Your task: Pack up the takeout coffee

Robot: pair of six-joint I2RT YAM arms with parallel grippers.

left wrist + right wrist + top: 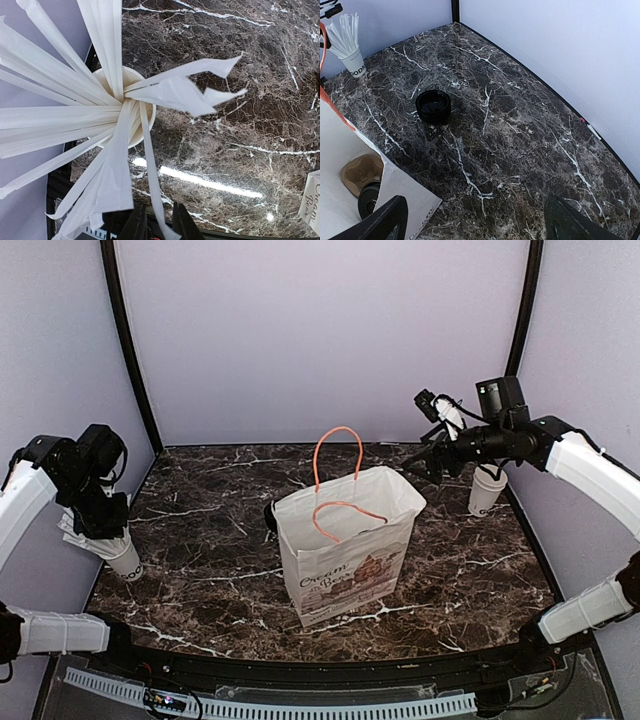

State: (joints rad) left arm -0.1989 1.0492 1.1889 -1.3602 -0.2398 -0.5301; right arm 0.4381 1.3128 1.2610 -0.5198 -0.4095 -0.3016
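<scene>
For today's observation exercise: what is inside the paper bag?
Inside the paper bag, a brown cardboard holder and a round black lid show. What sits under the lid cannot be seen, and the bag's wall covers the rest.

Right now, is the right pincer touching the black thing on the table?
Apart. The right wrist view shows bare marble between the open right pincer and the black thing.

Two arms, the left arm [25, 495] at 9 o'clock and the right arm [590, 468] at 3 o'clock, have smooth white link shells joined by black joint housings. A black camera block [500, 395] with a green dot and looped black cables [440, 412] tops the right wrist. The left tool [157, 227] and right tool [475, 222] have matte black, wedge-shaped fingers.
</scene>
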